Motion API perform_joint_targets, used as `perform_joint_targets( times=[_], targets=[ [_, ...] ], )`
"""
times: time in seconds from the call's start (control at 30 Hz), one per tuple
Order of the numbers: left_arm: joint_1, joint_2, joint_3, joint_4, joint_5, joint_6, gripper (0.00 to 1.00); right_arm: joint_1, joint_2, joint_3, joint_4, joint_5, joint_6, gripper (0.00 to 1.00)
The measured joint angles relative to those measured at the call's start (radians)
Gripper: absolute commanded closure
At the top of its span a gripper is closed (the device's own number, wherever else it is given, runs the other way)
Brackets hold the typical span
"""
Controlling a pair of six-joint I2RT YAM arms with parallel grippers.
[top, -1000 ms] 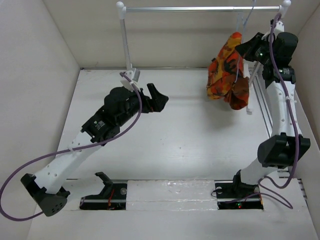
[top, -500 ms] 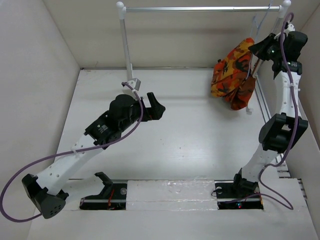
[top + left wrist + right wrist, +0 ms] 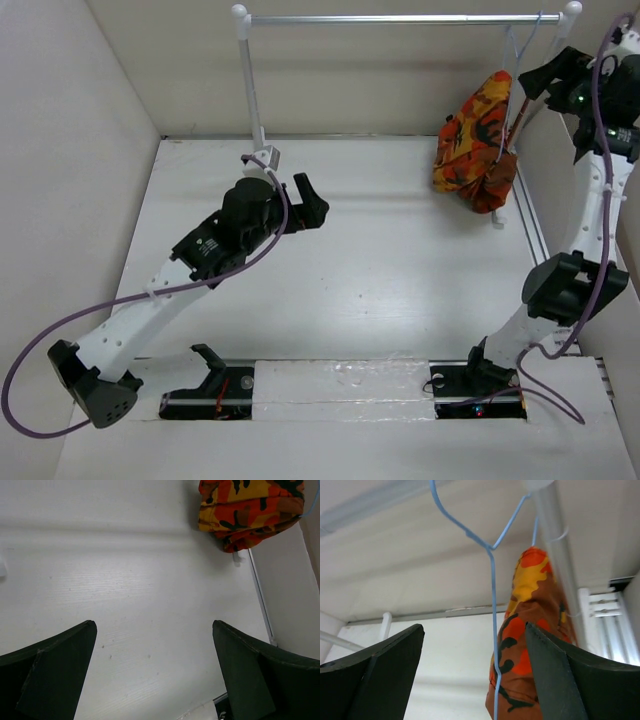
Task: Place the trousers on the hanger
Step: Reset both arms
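Left gripper (image 3: 154, 623): fingers spread wide, nothing between them, high over the table (image 3: 400, 280), in front of the left post of the rack (image 3: 400, 17).
Right gripper (image 3: 474, 626): also spread, holding nothing, raised beside the rack's right post.
Trousers (image 3: 478, 140): bunched, draped on the hanger, hanging below the crossbar's right end.
Hanger (image 3: 492, 580): hook up at the crossbar, near the right post.

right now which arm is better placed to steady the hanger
Right: the right gripper, open, sits by the hanger and trousers; the left gripper hangs open over the table, well away.
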Motion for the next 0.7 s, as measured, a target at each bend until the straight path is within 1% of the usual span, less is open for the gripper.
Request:
perform_joint_targets(
  times=[0.1, 0.2, 0.27, 0.33, 0.4, 0.5, 0.6, 0.7],
  targets=[
    [0.0, 0.049, 0.082, -0.022, -0.01, 0.009, 0.01, -0.046, -0.069, 0.01, -0.03, 0.011, -0.023, 0.15],
    [0.0, 0.065, 0.133, -0.023, -0.01, 0.016, 0.01, -0.078, -0.179, -0.044, -0.032, 0.022, -0.038, 0.17],
    [0.0, 0.06, 0.148, -0.021, -0.008, 0.019, 0.01, -0.082, -0.311, -0.162, -0.03, 0.021, -0.045, 0.17],
    [0.0, 0.045, 0.145, -0.018, -0.001, 0.018, 0.01, -0.058, -0.455, -0.313, 0.028, 0.027, -0.04, 0.18],
    [0.0, 0.011, 0.115, -0.013, 0.002, 0.015, 0.01, 0.005, -0.63, -0.497, 0.05, 0.039, -0.035, 0.18],
    [0.0, -0.089, 0.019, -0.006, 0.003, 0.006, 0.01, 0.136, -0.873, -0.735, 0.042, 0.071, -0.041, 0.19],
    [0.0, -0.21, -0.104, -0.015, 0.006, -0.008, 0.01, 0.251, -1.062, -0.916, -0.005, 0.119, -0.061, 0.19],
    [0.003, -0.278, -0.186, -0.026, 0.027, -0.025, 0.01, 0.309, -1.213, -1.079, -0.094, 0.167, -0.084, 0.19]
  ],
)
